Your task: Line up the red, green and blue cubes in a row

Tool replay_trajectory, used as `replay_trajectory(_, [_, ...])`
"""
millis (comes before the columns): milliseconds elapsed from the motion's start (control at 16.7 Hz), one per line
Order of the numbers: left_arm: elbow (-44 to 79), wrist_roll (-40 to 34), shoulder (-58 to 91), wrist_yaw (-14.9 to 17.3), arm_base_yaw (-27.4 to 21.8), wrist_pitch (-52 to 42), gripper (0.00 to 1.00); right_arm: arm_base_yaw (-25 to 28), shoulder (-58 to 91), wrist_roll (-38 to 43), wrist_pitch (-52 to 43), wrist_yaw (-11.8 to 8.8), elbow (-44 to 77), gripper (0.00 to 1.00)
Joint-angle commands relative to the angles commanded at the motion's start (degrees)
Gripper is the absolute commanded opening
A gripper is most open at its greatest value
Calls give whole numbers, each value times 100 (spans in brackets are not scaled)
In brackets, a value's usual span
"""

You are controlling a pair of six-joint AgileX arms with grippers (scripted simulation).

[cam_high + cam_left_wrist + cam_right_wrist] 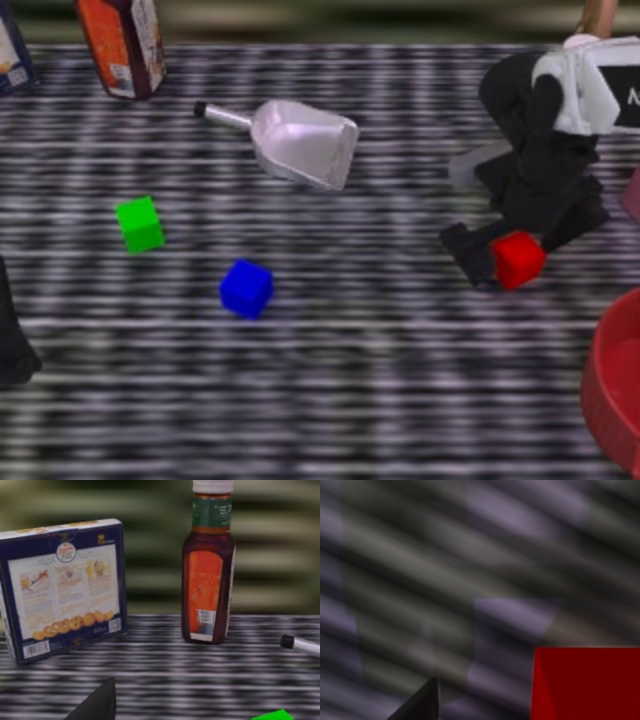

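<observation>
The green cube sits left of centre, and its top corner shows in the left wrist view. Just right of it and nearer the front lies the blue cube. The red cube rests on the table at the right. My right gripper is lowered around it and open. In the right wrist view a gap separates one dark fingertip from the red cube; the other finger is hidden. My left gripper is parked at the left edge, open, with one fingertip in its wrist view.
A white scoop with a dark-tipped handle lies at the back centre. A sauce bottle and a biscuit box stand at the back left. A large dark red bowl sits at the right edge.
</observation>
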State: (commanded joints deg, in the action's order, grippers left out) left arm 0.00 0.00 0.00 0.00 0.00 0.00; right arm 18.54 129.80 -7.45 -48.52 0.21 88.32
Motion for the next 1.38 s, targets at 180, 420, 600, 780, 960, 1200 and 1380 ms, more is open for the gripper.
replay_trajectory(180, [0,0,0,0,0,0,100,0,0,0,0,0,0,62])
replay_trajectory(420, [0,0,0,0,0,0,100,0,0,0,0,0,0,32])
replay_trajectory(600, [0,0,0,0,0,0,100,0,0,0,0,0,0,10])
replay_trajectory(780, [0,0,0,0,0,0,100,0,0,0,0,0,0,0])
replay_trajectory(960, [0,0,0,0,0,0,100,0,0,0,0,0,0,0])
replay_trajectory(1200, [0,0,0,0,0,0,100,-12,-203,21,-72,-27,66,0])
replay_trajectory(1380, [0,0,0,0,0,0,100,12,-280,7,-311,-31,254,0])
